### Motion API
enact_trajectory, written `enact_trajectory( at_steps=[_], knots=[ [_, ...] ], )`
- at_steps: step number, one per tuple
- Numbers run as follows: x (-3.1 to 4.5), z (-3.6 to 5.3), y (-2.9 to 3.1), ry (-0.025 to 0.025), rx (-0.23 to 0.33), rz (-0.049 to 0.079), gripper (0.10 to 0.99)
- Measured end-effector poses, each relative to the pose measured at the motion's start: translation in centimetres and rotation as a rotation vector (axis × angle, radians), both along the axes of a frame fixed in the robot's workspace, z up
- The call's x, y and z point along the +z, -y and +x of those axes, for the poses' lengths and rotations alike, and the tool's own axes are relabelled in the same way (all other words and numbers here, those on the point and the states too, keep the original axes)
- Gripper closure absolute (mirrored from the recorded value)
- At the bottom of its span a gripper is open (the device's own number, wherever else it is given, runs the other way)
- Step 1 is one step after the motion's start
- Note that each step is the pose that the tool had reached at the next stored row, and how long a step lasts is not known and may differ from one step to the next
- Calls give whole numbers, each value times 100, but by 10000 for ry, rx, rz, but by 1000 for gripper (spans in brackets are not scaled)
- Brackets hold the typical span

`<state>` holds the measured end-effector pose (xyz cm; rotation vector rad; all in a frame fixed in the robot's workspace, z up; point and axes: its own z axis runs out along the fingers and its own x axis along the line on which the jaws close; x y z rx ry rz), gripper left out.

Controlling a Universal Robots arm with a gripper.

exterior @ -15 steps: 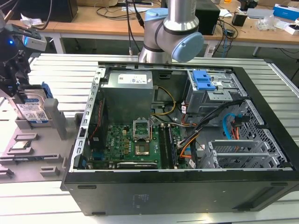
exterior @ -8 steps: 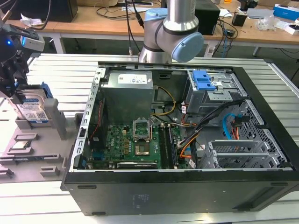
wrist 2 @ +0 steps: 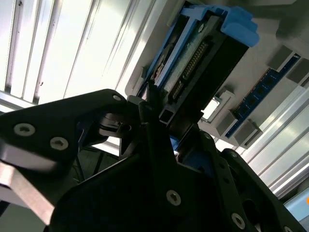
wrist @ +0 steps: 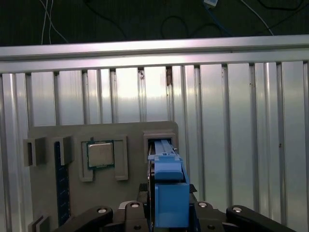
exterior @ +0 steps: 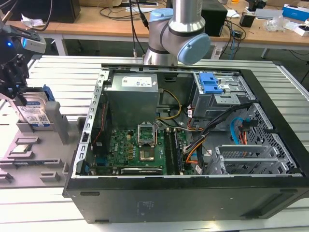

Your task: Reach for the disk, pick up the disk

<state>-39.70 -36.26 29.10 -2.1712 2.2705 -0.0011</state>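
The disk (exterior: pixel 35 113) stands on edge in a slot of the grey holder plate (exterior: pixel 48 145) at the exterior view's left, its white-and-blue label facing outward and blue bracket along its edges. My gripper (exterior: pixel 17 94) comes down over its top edge. In the second wrist view the black fingers (wrist 2: pixel 149 104) close against the sides of the disk (wrist 2: pixel 203 53). In the first wrist view the disk's blue bracket (wrist: pixel 169 188) sits tight between the finger bases. The gripper (wrist: pixel 169 215) is shut on the disk, whose lower end still rests in the holder slot.
The holder plate also carries a processor chip (wrist: pixel 100 153) and a blue memory stick (wrist: pixel 59 183). An open computer case (exterior: pixel 183 125) lies to the exterior view's right, with a drive cage and blue latch (exterior: pixel 210 83) inside. The arm's base (exterior: pixel 178 34) rises behind it.
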Motion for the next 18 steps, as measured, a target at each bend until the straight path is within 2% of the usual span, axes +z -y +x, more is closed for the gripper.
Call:
enact_trajectory(
  at_steps=[13, 18],
  knots=[
    [7, 0, 0, 4, 0, 2, 722],
    [106, 1, -2, 0, 0, 0, 722]
  ],
)
